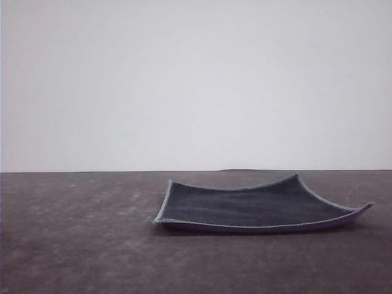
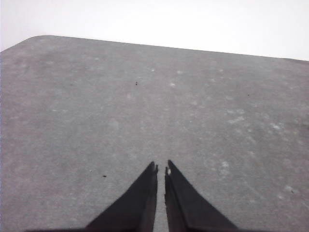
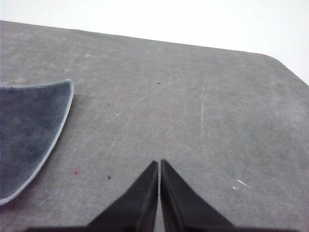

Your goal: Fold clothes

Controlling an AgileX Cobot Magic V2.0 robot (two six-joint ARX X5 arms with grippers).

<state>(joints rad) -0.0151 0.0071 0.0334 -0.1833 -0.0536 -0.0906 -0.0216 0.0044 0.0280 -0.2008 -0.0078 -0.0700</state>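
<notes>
The clothes are one small square cloth (image 1: 251,205), lying on the dark table right of centre in the front view. Its charcoal grey side faces up, a purple underside shows along the near edge, and its corners curl upward. In the right wrist view a corner of the cloth (image 3: 29,130) lies off to the side of my right gripper (image 3: 159,166), which is shut on nothing and hovers over bare table. My left gripper (image 2: 161,169) is also shut and empty above bare table, its tips nearly touching.
The grey mottled table (image 1: 79,239) runs back to a plain white wall (image 1: 196,79). A rounded table corner (image 2: 34,41) shows in the left wrist view, and another rounded table corner (image 3: 277,60) in the right wrist view.
</notes>
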